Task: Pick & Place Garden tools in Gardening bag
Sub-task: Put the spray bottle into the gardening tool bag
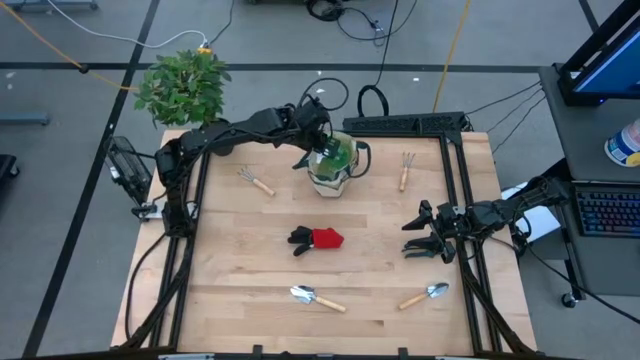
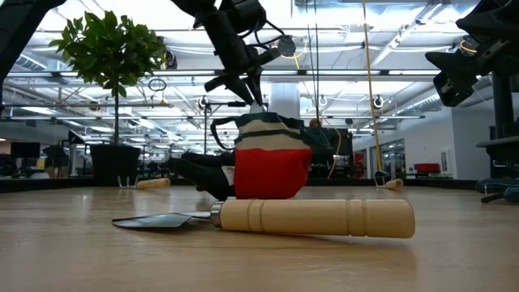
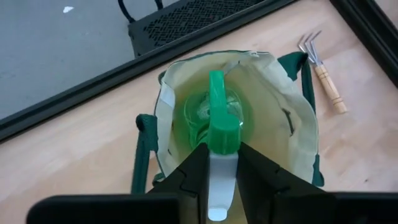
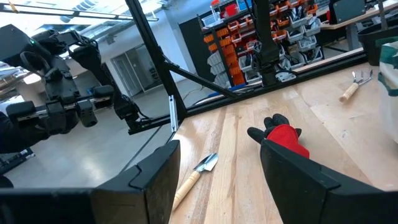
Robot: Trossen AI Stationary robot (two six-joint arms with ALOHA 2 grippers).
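The beige bag with green trim point(image 1: 330, 180) stands at the table's far middle; in the left wrist view its open mouth point(image 3: 174, 99) faces up. My left gripper point(image 1: 322, 152) is right above it, shut on the green-white spray bottle point(image 3: 214, 118), whose lower body is inside the bag. My right gripper point(image 1: 425, 238) hangs open and empty over the table's right side. On the table lie two claw rakes point(image 1: 257, 181) point(image 1: 406, 170), red-and-black gloves point(image 1: 317, 238) and two trowels point(image 1: 315, 297) point(image 1: 425, 295). My left gripper pinches the bottle's white upper part point(image 3: 222, 180), just behind the green sprayer head, between its two fingers point(image 3: 193, 171). The fingers come from above, pointing down. The bottle stands upright below them, its green body down in the bag's mouth. Whether its bottom rests, I cannot tell.
A leafy potted plant point(image 1: 185, 85) stands at the table's far left corner. A black frame rail point(image 1: 400, 125) runs along the far edge behind the bag. In the low view a trowel point(image 2: 316, 217) lies in front of the gloves point(image 2: 272, 172).
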